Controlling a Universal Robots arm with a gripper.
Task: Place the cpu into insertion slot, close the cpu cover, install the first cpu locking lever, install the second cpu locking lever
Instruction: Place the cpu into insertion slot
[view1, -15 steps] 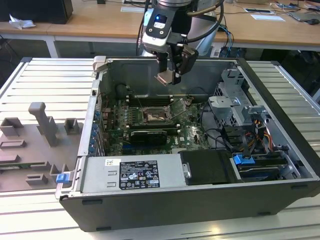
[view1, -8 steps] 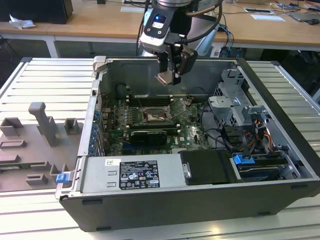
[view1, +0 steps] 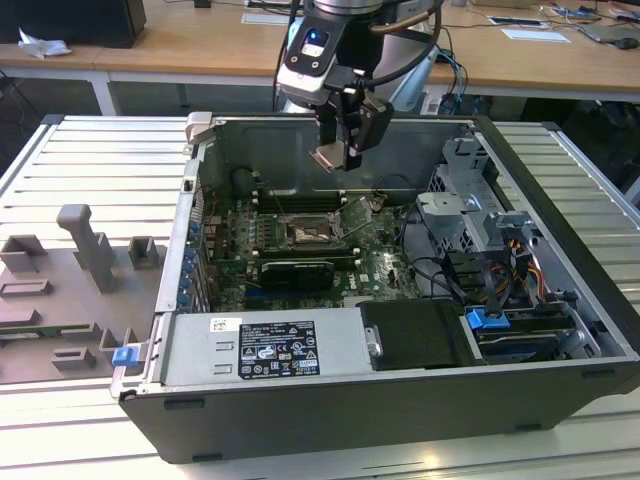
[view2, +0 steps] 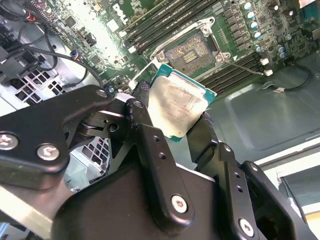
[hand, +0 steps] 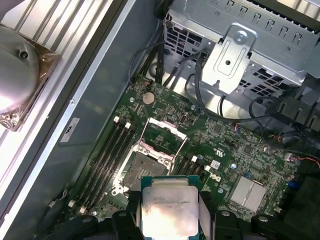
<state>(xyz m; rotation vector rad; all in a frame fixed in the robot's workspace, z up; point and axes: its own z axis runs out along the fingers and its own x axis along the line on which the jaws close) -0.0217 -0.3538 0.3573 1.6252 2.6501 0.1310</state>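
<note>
Above the open computer case (view1: 400, 420), the claw (view1: 342, 152) is pinching the cpu (view2: 180, 107) by two opposite edges.

Between the fingers (view2: 150, 145) the chip is showing a dull silver-beige top with a teal-green rim; being square, it has no long axis. Below it, well apart, on the motherboard (hand: 227, 150) toward the case's rear wall, the insertion slot (hand: 141, 172) is sitting bare. Just to the right of the slot, the cpu cover (hand: 161, 137) is standing swung open.

Open computer case (view1: 330, 435), grey fixture (view1: 92, 250) alongside
</note>
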